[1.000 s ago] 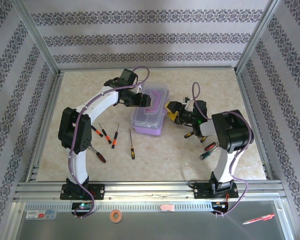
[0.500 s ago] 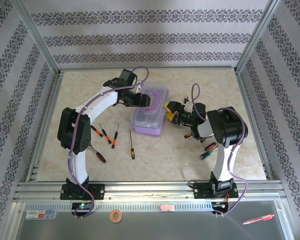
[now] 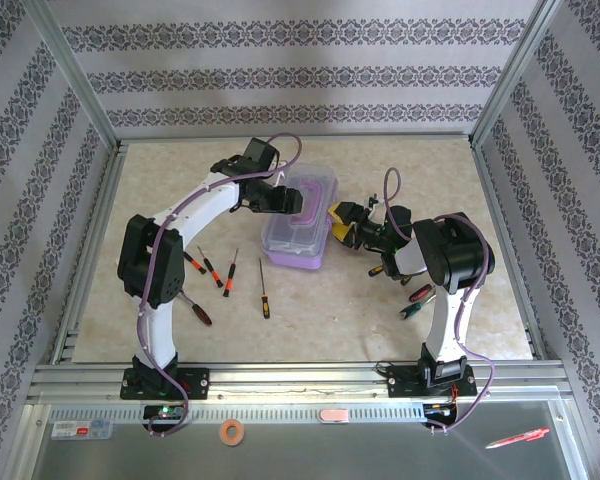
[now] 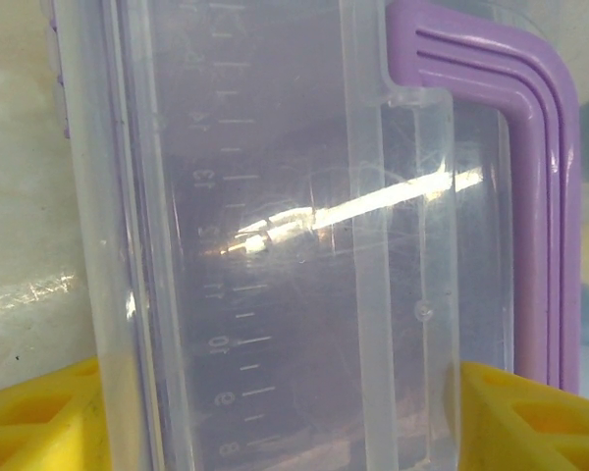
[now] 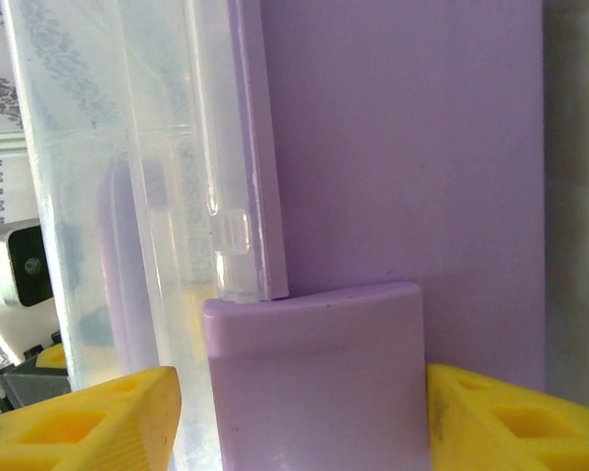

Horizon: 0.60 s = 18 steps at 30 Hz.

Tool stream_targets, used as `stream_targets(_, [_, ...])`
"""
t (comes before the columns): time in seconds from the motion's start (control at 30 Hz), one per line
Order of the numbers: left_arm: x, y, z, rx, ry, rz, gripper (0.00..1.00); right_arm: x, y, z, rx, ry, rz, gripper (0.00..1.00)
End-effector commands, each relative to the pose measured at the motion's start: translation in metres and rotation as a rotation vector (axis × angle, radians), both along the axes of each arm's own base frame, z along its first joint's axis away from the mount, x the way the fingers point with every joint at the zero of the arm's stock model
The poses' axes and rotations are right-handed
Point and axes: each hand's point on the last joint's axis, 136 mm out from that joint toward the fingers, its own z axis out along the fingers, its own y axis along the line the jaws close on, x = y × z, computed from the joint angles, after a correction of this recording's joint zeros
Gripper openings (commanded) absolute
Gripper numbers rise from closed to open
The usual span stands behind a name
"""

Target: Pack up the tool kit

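The lilac case of the tool kit lies mid-table under its clear lid, the purple handle on top. My left gripper is closed on the lid's clear raised part, its yellow fingertips spread wide to either side of the ruler-marked clear panel. My right gripper is open at the case's right side, and its yellow fingers flank the purple latch closely. Several screwdrivers lie to the left of the case. Others rest under my right arm.
A red-handled tool lies by the left arm's upright link. Metal frame rails border the table's near edge. On the ledge beyond them sit an orange ring, a pink eraser and a red pen.
My right gripper's fingers have drawn closer together around the latch, and that arm's elbow has shifted slightly left. The left arm and the case have barely moved.
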Motion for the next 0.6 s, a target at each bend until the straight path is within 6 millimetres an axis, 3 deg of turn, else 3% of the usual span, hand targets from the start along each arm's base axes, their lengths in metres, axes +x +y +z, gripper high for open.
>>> stream_targets(0.0, [-0.027,0.053,-0.087,0.308,0.193,0.107,0.7,0.0,0.006,0.049,0.062,-0.155,0.055,0.63])
stream_targets(0.57, [-0.035,0.073,-0.111,0.426,0.225,0.121,0.68,0.004,-0.018,0.077,0.069,-0.214,-0.002,0.55])
